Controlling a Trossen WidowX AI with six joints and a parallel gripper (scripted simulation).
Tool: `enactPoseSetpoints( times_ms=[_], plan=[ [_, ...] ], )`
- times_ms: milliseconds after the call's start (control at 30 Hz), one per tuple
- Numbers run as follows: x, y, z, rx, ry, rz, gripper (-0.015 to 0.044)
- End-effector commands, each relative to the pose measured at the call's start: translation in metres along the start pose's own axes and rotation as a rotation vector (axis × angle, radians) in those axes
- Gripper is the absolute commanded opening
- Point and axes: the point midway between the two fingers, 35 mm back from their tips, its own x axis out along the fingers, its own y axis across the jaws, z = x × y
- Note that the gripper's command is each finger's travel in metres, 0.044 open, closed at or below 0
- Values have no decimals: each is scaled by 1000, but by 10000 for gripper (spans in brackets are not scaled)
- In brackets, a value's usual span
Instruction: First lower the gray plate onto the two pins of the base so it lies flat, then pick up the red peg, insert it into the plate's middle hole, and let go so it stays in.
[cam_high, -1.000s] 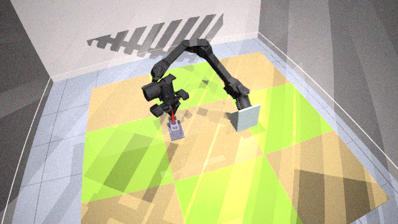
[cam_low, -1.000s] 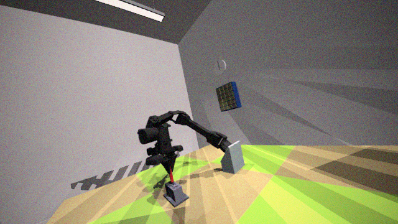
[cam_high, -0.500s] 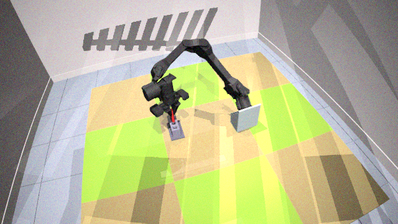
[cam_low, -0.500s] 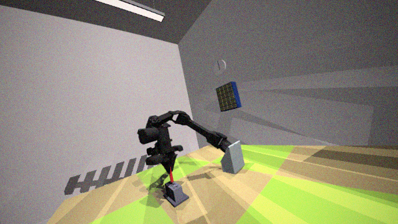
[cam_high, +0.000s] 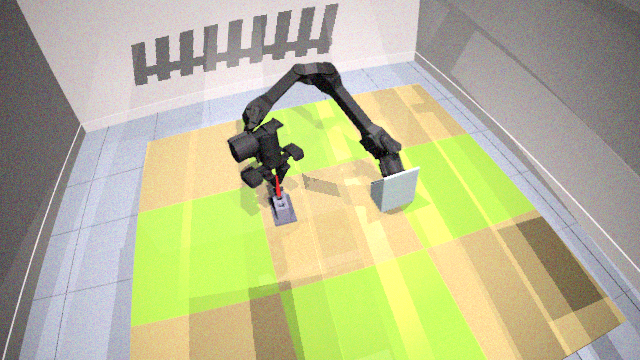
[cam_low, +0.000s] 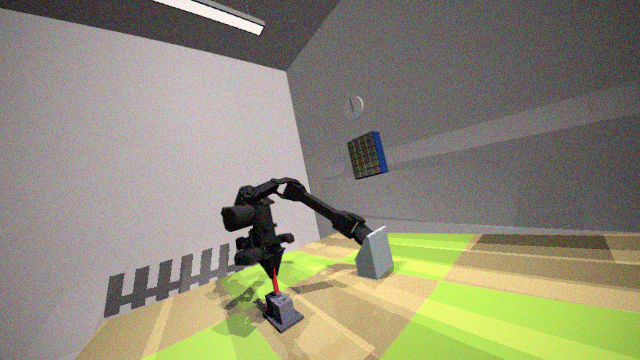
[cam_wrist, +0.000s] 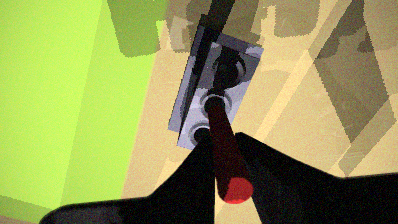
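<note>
Your arm, the largest thing here, arches over the patterned mat, its wrist end hanging above the base. That base is next in size and stands on the mat. The gray plate appears to sit on top of it, and the wrist view shows 3 round openings in a row; you can't confirm from here that it lies fully flat. Your gripper is clenched on the red peg, the smallest piece, whose lower end is at the middle hole. You can't tell how deep it goes. Step 1 of 2 looks done; you likely still need to seat the peg, then let go. Its slight lean could make it bind, so straighten it if it resists.
</note>
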Motion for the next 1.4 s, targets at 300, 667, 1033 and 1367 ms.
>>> enactPoseSetpoints(
  times_ms=[300,667,1033,1367],
  plan=[
    [0,0,0,0,0,0,0],
    [8,0,1,-3,-3,0,0],
    [15,0,1,0,1,-2,0],
    [15,0,1,0,1,-2,0]
  ],
)
